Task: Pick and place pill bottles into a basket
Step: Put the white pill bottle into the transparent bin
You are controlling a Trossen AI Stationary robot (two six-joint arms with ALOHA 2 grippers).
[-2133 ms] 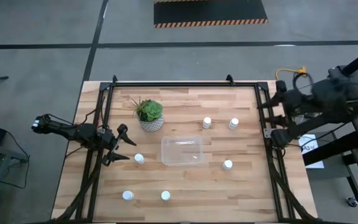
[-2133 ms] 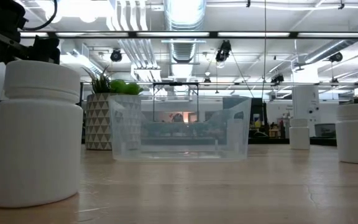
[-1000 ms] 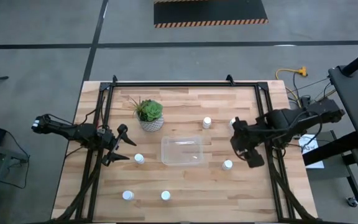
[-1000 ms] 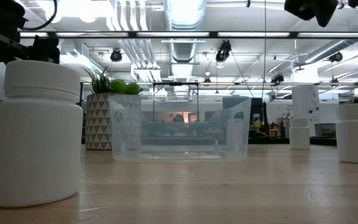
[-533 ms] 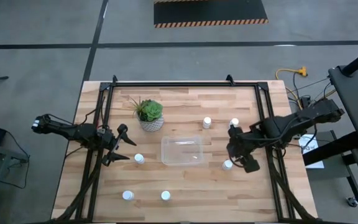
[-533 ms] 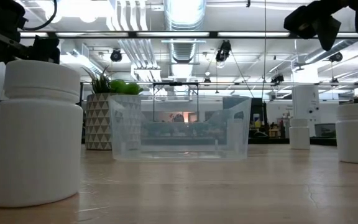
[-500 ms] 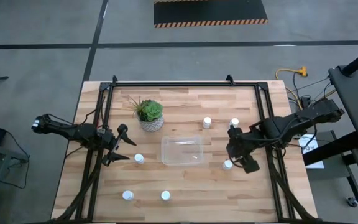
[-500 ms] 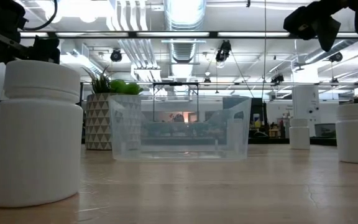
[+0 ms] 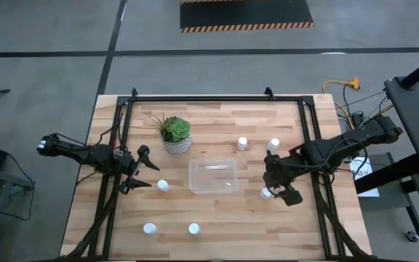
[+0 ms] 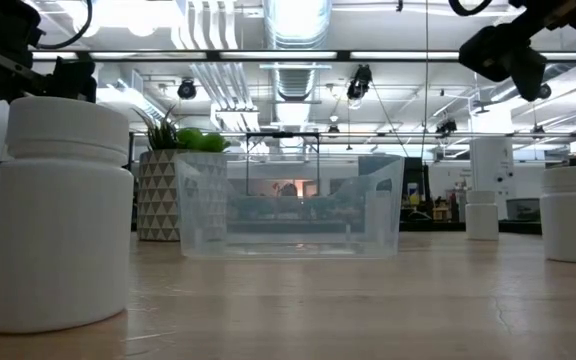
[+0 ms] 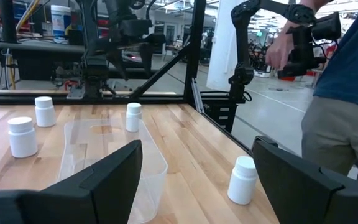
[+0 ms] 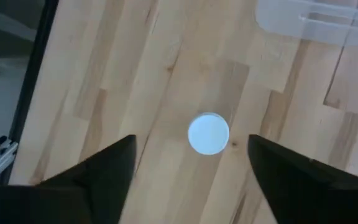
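Note:
Six small white pill bottles stand upright on the wooden table: two far right [image 9: 242, 143] [image 9: 273, 144], one right of the basket [image 9: 266, 193], one left of it [image 9: 163, 185], two near the front edge [image 9: 149, 228] [image 9: 193, 229]. The clear plastic basket [image 9: 212, 176] sits mid-table, with nothing in it. My right gripper [image 9: 273, 182] is open, pointing down above the bottle right of the basket; its cap [image 12: 208, 133] shows between the spread fingers [image 12: 191, 146], well below them. My left gripper [image 9: 155, 175] is open at the table's left, beside the bottle there.
A green plant in a white patterned pot [image 9: 174, 133] stands far left of the basket. Black frame rails [image 9: 115, 182] run along the table's left and right sides. A person [image 11: 337, 93] stands beyond the table's front edge.
My right gripper has moved toward the table's left and well down, over the bottle right of the basket, staying open. The bottles and basket have not moved.

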